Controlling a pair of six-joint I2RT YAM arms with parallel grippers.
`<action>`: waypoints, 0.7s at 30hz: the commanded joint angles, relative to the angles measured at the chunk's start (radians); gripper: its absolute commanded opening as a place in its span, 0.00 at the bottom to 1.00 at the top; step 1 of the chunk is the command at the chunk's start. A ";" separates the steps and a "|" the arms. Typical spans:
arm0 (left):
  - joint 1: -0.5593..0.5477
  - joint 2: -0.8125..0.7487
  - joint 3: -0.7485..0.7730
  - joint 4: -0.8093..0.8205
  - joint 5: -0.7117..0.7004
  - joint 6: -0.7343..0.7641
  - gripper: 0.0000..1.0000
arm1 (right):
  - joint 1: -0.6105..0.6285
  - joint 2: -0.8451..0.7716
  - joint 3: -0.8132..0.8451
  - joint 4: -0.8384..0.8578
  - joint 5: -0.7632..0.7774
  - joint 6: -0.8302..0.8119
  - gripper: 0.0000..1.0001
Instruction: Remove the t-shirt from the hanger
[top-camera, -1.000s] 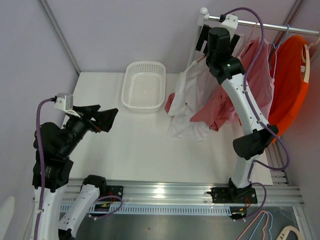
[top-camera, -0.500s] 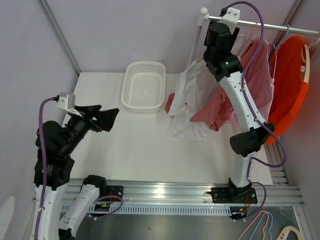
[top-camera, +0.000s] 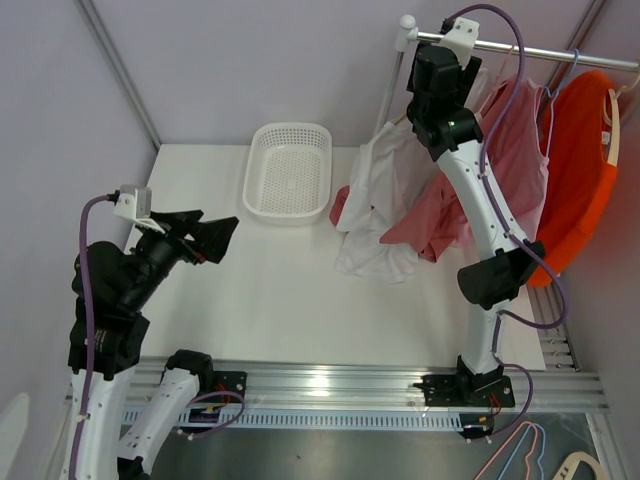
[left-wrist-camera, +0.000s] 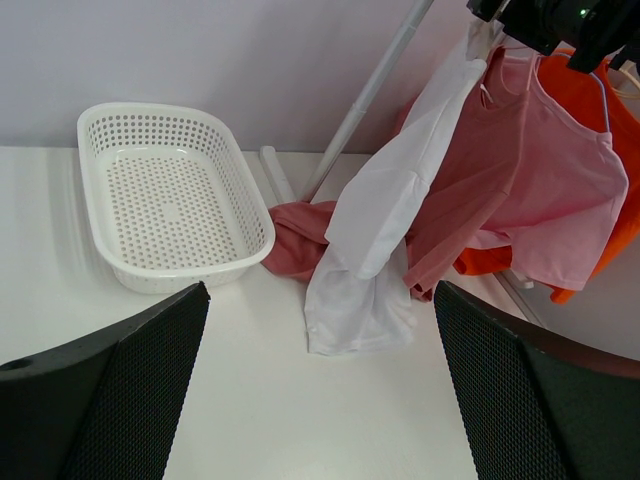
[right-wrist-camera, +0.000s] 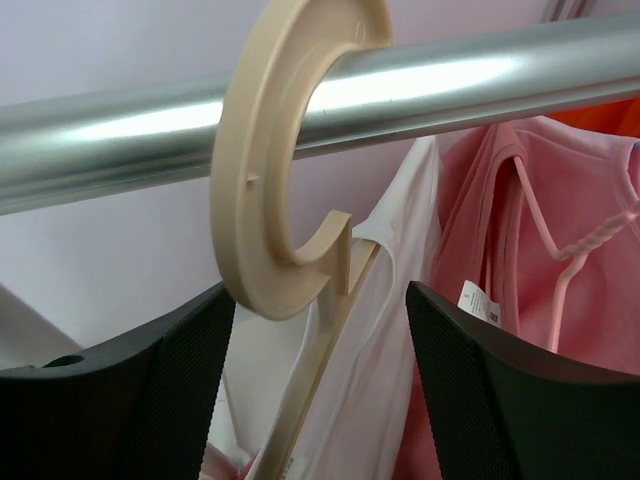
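Our right hand (right-wrist-camera: 318, 290) is up at the metal rail (right-wrist-camera: 500, 85) over the far right corner of the worktop (top-camera: 270, 290). Its two fingers stand apart on either side of the neck of the beige hanger (right-wrist-camera: 250, 190), not touching it, so it grasps nothing. The hanger's hook sits over the rail, and the white t-shirt (left-wrist-camera: 400, 190) hangs from it, its lower end slumped onto the worktop near the right edge. Just beside it on the rail hang a pink shirt (left-wrist-camera: 530, 180) and, further right, an orange garment (top-camera: 580, 160). A dark pink cloth (left-wrist-camera: 300, 245) lies at the foot of the rail's post. Our left hand (left-wrist-camera: 320, 288) hovers above the left side of the worktop, spread wide and empty, facing the white basket (left-wrist-camera: 190, 268) at the far edge.
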 joint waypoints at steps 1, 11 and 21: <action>-0.005 0.003 -0.005 0.006 0.004 0.019 1.00 | -0.015 0.027 0.040 0.015 0.036 -0.001 0.72; -0.005 -0.007 -0.012 0.019 -0.003 0.014 0.99 | -0.021 0.011 0.036 0.041 0.039 -0.005 0.04; -0.005 -0.003 -0.017 0.032 0.021 0.014 1.00 | -0.009 -0.059 0.028 0.124 -0.043 -0.081 0.00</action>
